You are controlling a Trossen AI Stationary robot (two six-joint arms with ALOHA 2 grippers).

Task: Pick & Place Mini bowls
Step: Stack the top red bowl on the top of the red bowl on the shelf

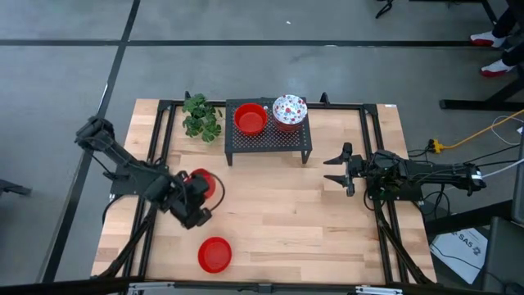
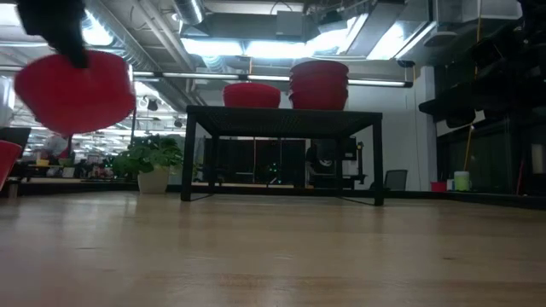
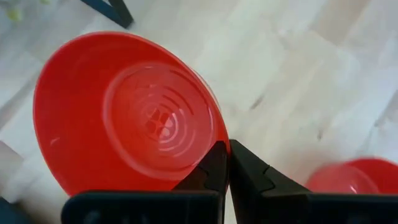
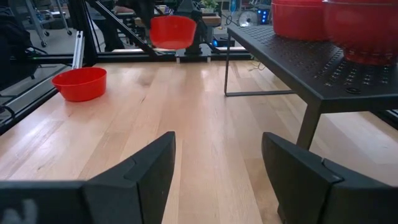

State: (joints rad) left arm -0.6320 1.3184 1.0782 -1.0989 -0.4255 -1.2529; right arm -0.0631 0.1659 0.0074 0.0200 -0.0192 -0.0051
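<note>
**Two dark arms, matte black throughout**

Left arm (image 1: 123, 168): black jointed links, bulky blocky housing toward the wrist. Its gripper (image 3: 225, 163) ends in two black fingers (image 3: 208, 171) with angular, stepped inner faces, mounted on a flat black crossbar.

Right arm (image 1: 426, 174): same black build, slim links, thin black cables running along its length. Its gripper (image 1: 336, 170) has two black fingers (image 4: 152, 168), broad, smooth and wedge-shaped, with a dull plastic sheen.

No markings or screws legible on either arm.
</note>
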